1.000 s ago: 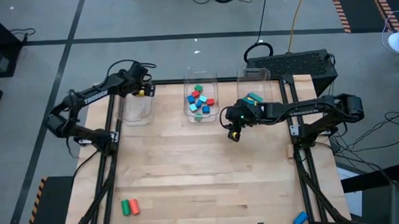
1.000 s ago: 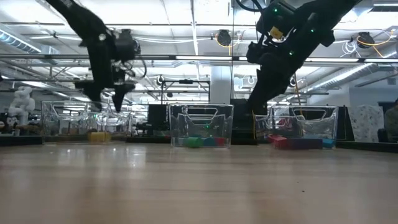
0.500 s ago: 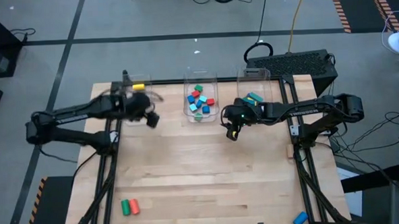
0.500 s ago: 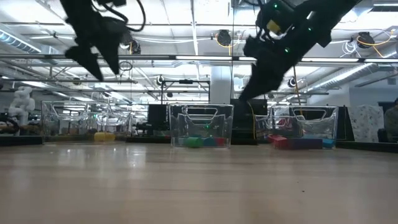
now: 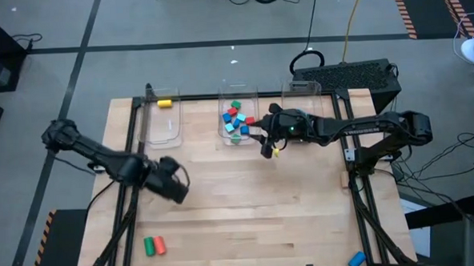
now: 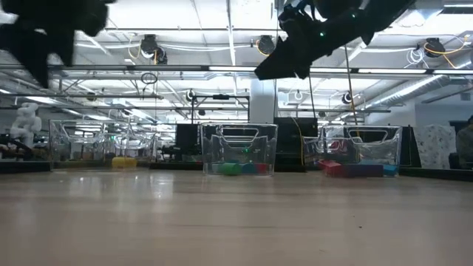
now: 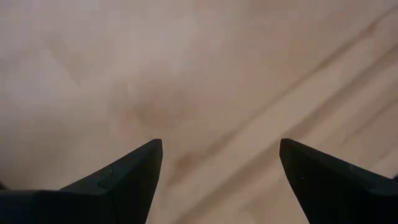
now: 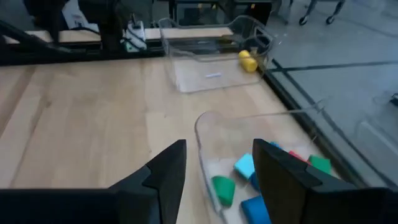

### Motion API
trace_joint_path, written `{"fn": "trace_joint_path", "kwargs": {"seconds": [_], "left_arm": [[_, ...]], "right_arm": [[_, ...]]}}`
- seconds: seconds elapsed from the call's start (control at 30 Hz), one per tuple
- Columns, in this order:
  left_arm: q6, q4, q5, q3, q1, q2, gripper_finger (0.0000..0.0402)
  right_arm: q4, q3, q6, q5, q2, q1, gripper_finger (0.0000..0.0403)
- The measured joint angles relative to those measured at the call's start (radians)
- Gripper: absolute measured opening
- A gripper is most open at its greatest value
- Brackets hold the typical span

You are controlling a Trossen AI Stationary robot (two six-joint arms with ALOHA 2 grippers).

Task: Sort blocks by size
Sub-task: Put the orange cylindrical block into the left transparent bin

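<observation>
Several red, blue and green blocks (image 5: 236,119) lie in the middle clear bin (image 8: 205,124). One yellow block (image 5: 164,103) lies in the left bin (image 5: 160,124), and blue and green blocks (image 5: 301,114) in the right bin sit partly under my right arm. A red and a green cylinder (image 5: 153,246) lie side by side at the table's near left. My left gripper (image 5: 175,188) hangs open over bare wood at the left, pointing steeply down (image 7: 221,146). My right gripper (image 5: 266,148) hovers open beside the middle bin, nearly level, with nothing between its fingers (image 8: 219,146).
The three clear bins stand in a row along the table's far edge (image 6: 238,148). A blue piece (image 5: 355,260) lies by the near right corner, just inside the table's frame. Bare wood fills the middle and near part of the table (image 5: 248,205).
My left gripper has swung from above the left bin toward the table's near edge, turning as it went; the yellow block stays in that bin. My right gripper has risen a little beside the middle bin and tipped up from pointing downward to nearly level.
</observation>
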Motion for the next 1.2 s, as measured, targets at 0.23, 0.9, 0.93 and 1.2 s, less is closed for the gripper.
{"fn": "trace_joint_path", "kwargs": {"seconds": [0.23,0.9,0.93,1.2], "left_arm": [[-0.22,0.062,0.155,0.0,-0.203,0.125,0.0324],[0.18,0.323,0.409,-0.001,-0.419,0.283,0.0305],[0.242,0.315,0.408,-0.001,-0.419,0.289,0.0301],[0.789,0.246,0.406,-0.001,-0.426,0.369,0.0288]], "right_arm": [[0.001,0.031,-0.041,0.0,0.0,-0.018,0.0169],[0.063,0.078,-0.102,-0.003,0.0,-0.023,0.0169],[0.061,0.078,-0.102,-0.004,0.0,-0.023,0.0169],[0.043,0.078,-0.102,-0.004,0.0,-0.023,0.0169]]}}
